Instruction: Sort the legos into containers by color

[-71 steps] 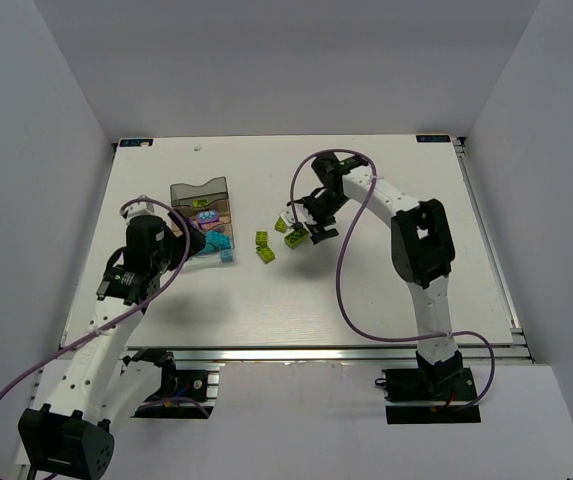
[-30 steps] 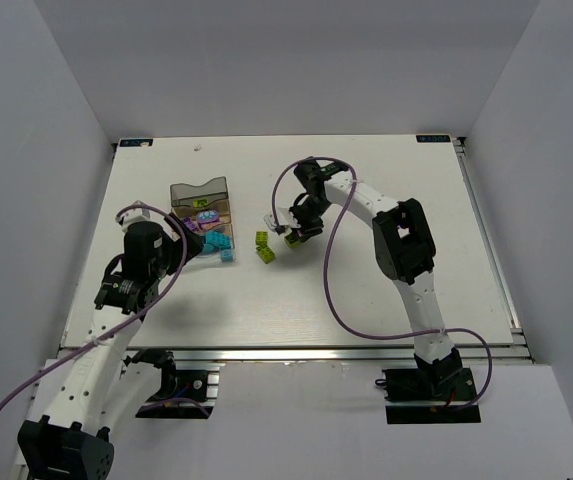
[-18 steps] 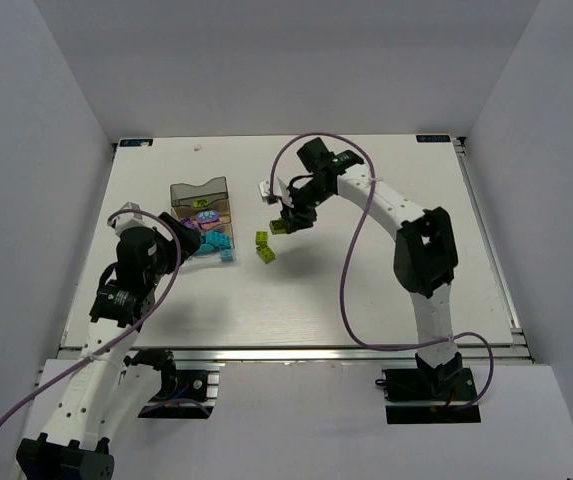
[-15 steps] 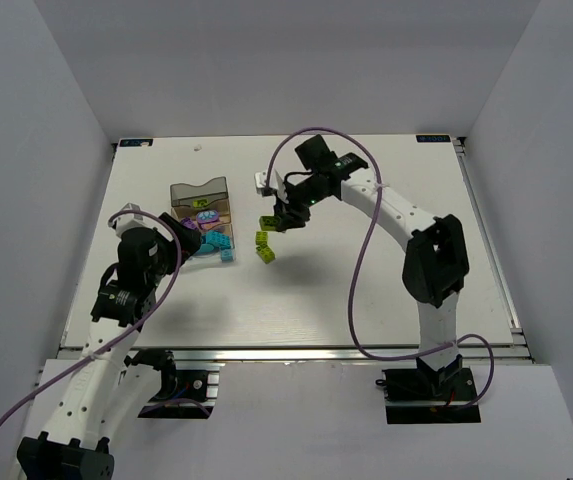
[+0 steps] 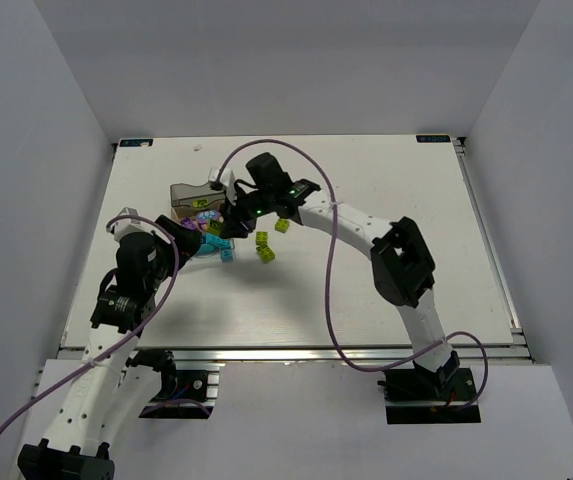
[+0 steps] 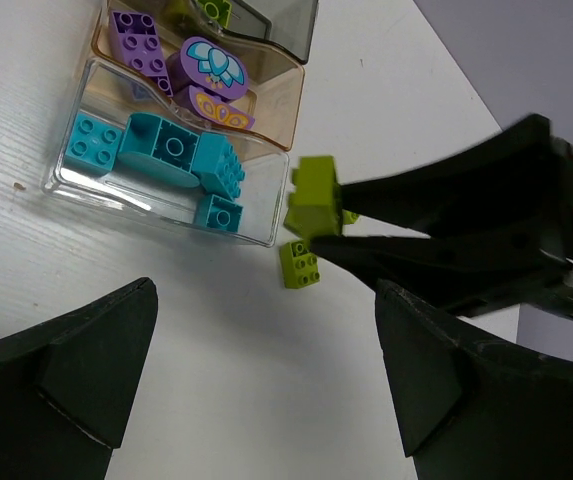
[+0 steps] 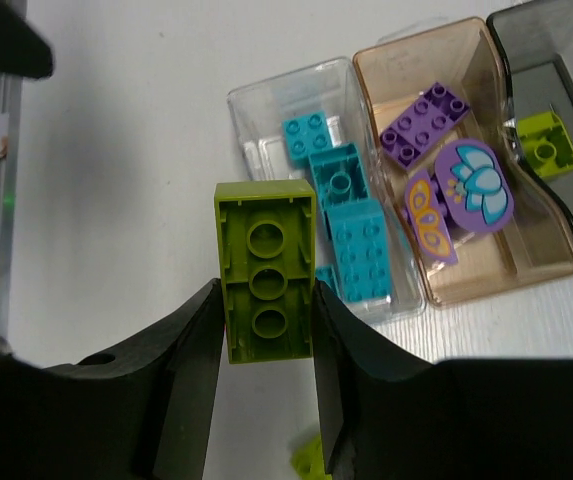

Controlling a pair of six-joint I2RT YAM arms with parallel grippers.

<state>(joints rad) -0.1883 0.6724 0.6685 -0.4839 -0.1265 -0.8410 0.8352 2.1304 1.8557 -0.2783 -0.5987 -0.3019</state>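
Note:
My right gripper (image 5: pixel 234 217) is shut on a lime-green brick (image 7: pixel 266 285) and holds it above the near end of the containers (image 5: pixel 192 190). The left wrist view also shows this brick (image 6: pixel 313 196), off the table beside the clear tray (image 6: pixel 76 178). The clear tray (image 7: pixel 244 108) holds teal bricks (image 7: pixel 351 222). The amber tray (image 7: pixel 526 255) holds purple bricks (image 7: pixel 424 122). The grey tray (image 7: pixel 566 60) holds a lime brick (image 7: pixel 546 148). Three lime bricks (image 5: pixel 263 239) lie on the table right of the trays. My left gripper (image 6: pixel 266 400) is open and empty, just in front of the trays.
The white table (image 5: pixel 386 280) has side walls on the left, right and back. The right arm's purple cable (image 5: pixel 331 250) loops over the middle of the table. A lime brick (image 6: pixel 299 264) lies just past the clear tray's corner.
My right gripper has lifted a lime brick from the middle of the table and carried it left to over the trays. My left gripper has stayed in nearly the same place.

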